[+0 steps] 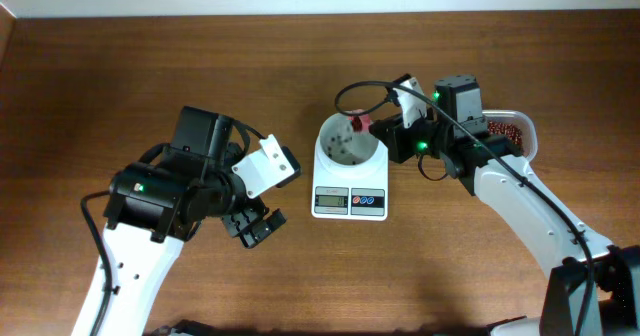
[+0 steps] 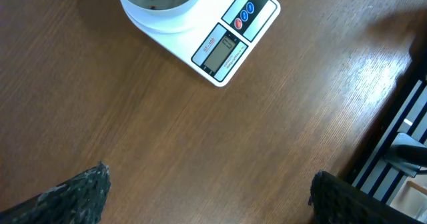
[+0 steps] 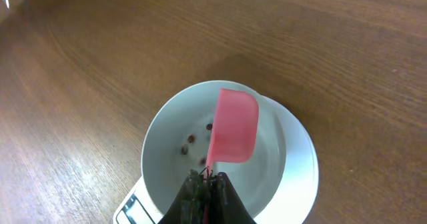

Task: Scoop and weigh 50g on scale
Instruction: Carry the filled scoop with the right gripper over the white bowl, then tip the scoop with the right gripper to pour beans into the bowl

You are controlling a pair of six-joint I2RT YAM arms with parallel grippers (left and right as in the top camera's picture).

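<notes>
Pinched shut on the handle of a pink spoon (image 3: 233,134), the right gripper (image 3: 207,184) is poised over the bowl (image 3: 159,167) of the scale (image 1: 349,202). Several beans (image 3: 191,139) are seen on the bowl's floor, beneath and beside the scoop. Print on the scale's face is too small to be read. Farther off, the left gripper (image 1: 255,224) is spread wide and empty above the table (image 1: 150,66).

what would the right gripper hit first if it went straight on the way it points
Likely the floor of the bowl, by the few beans: the right gripper, shut on the spoon, points down into it. Depth is unclear.
</notes>
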